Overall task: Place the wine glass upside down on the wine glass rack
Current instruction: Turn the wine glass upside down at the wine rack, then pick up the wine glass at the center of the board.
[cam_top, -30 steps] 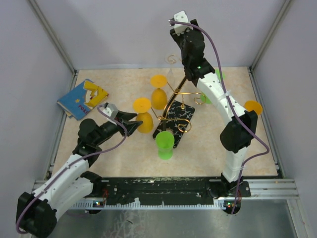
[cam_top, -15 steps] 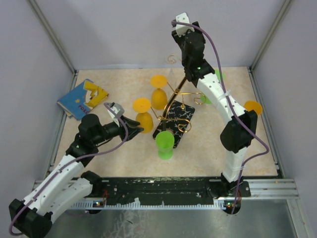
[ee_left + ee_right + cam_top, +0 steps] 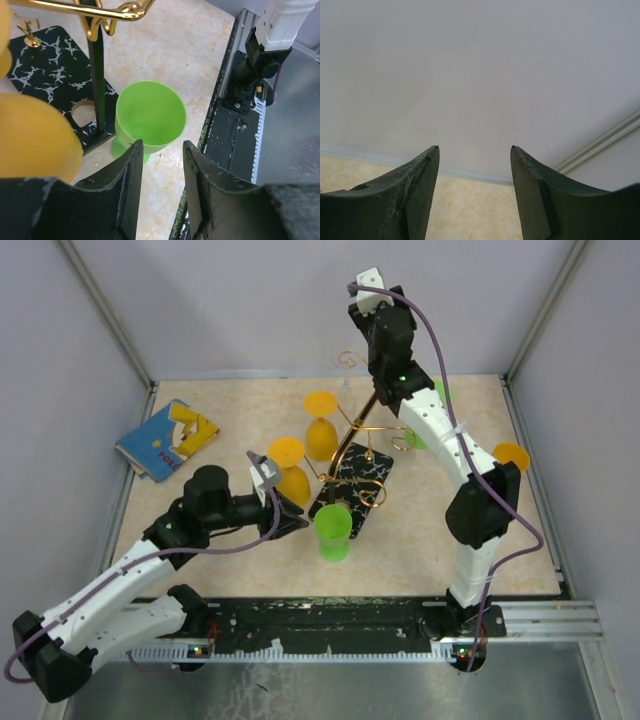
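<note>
A green wine glass (image 3: pixel 150 115) stands upright on the table, touching the near corner of the rack's black marbled base (image 3: pixel 45 75); it also shows in the top view (image 3: pixel 332 528). My left gripper (image 3: pixel 161 145) is open and empty, its fingertips just short of the glass's bowl, well above the table (image 3: pixel 298 523). The gold wire rack (image 3: pixel 368 430) holds two yellow-orange glasses upside down (image 3: pixel 320 435) (image 3: pixel 288 478). My right gripper (image 3: pixel 474 147) is open and empty, raised high behind the rack and facing the back wall.
A blue and yellow book (image 3: pixel 168 438) lies at the back left. Another green glass (image 3: pixel 417 438) is partly hidden behind the right arm (image 3: pixel 440 430). An orange disc-shaped piece (image 3: pixel 511 454) lies at the right edge. Enclosure walls stand on three sides.
My left arm has swung right and back, carrying its open gripper from beside the near yellow glass to the green glass. The right arm has barely moved.
</note>
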Available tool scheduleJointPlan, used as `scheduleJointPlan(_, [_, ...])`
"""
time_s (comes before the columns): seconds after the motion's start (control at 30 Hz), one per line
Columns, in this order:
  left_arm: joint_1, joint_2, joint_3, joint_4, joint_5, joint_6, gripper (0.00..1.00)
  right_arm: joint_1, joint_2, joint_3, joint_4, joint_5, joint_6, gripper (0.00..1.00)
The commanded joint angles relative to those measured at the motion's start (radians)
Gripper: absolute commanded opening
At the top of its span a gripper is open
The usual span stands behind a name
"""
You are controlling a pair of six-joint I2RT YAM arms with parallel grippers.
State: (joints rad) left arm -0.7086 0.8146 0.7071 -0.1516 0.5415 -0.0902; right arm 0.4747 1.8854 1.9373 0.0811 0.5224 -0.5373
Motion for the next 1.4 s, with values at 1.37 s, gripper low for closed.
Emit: scheduleJointPlan(1.37, [-0.275, 0.382, 0.276, -0.159, 0.005, 0.357, 0.32, -0.093, -0.281, -0.212, 0.047, -0.030, 0.059, 0.63])
